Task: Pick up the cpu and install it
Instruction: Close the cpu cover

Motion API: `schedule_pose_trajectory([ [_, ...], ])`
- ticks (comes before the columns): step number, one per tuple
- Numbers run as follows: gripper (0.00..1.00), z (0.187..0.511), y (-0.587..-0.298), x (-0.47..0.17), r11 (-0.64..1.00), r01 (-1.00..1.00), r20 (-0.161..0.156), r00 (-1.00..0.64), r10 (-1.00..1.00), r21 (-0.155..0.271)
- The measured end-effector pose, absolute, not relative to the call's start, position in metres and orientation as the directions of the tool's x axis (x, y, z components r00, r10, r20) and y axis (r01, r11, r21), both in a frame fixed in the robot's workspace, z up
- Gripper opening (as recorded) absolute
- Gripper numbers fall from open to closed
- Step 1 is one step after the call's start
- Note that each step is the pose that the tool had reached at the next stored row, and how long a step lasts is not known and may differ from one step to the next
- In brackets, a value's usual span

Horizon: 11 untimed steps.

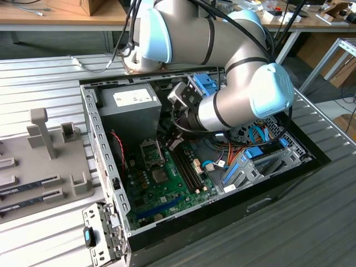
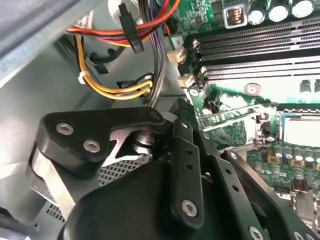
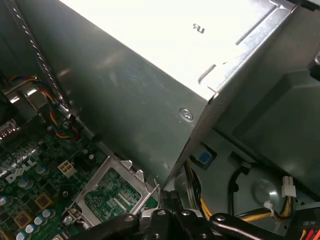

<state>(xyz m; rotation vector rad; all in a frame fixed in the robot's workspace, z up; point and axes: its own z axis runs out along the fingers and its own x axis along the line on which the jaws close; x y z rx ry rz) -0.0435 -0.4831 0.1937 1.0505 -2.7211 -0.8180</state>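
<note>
My gripper [image 1: 168, 142] reaches down into the open computer case, right beside the metal-framed socket [image 1: 151, 149]. In the second wrist view a pale square that looks like the cpu [image 2: 302, 131] lies flat inside the socket [image 2: 265, 125]. The hinged socket frame [image 3: 111, 192] stands raised, with green board showing through its window. In both wrist views the black fingers meet at their tips, so the gripper [image 3: 166, 200] looks shut. The thin socket lever [image 2: 227, 113] runs from the fingertips [image 2: 181, 111] toward the socket. I cannot tell whether the lever is gripped.
The grey power-supply box [image 1: 130, 108] stands close behind the socket. Empty memory slots [image 1: 189, 167] run alongside, and bundled cables [image 2: 120, 90] hang near the wrist. A drive cage with blue tabs [image 1: 250, 161] fills the exterior view's right. A grey tray [image 1: 41, 167] lies outside the case.
</note>
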Motion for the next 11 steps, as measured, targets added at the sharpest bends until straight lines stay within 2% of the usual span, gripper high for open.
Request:
schedule_pose_trajectory([
  [11, 0.11, 0.2028, -0.4875, -0.0454, 0.595, -0.592, -0.113, -0.754, -0.647, 0.544],
])
